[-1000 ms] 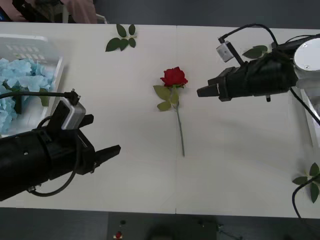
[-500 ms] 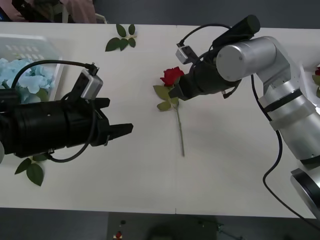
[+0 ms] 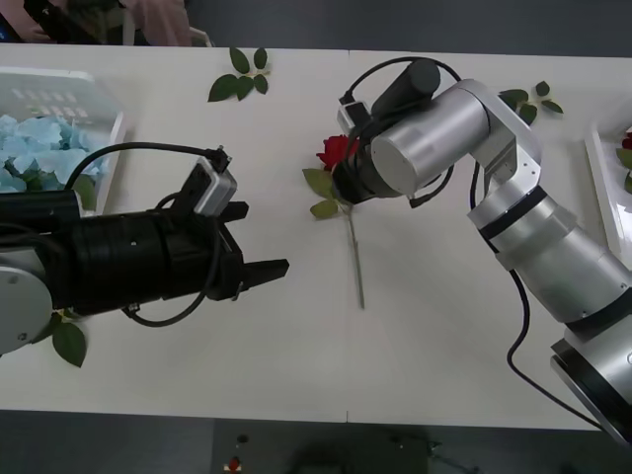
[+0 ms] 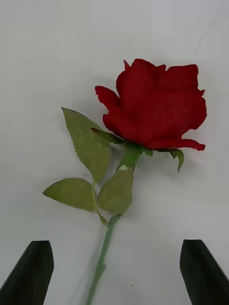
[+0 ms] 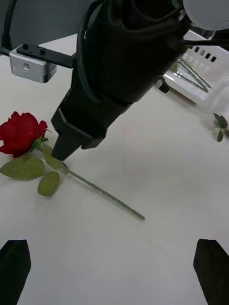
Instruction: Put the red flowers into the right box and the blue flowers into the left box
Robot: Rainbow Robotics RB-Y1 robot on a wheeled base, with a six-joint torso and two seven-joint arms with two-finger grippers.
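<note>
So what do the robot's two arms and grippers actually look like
The right arm has rounded silver-grey segments with black bands at the joints. Its right gripper is a black, tapering housing. The left arm's forearm is black and cylindrical, and the left gripper ends in black fingers. Each wrist carries a small silver camera box with looping black cables.

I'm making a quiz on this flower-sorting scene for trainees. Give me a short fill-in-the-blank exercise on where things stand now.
1. The red flower lies on the table with its bloom pointing ____ from the robot.
2. The right gripper is poised over the stem just below the bloom, its fingers ____.
3. The left box holds flowers coloured ____.
4. The left gripper, fingers open, holds ____.

Missing words: away; open; blue; nothing
</note>
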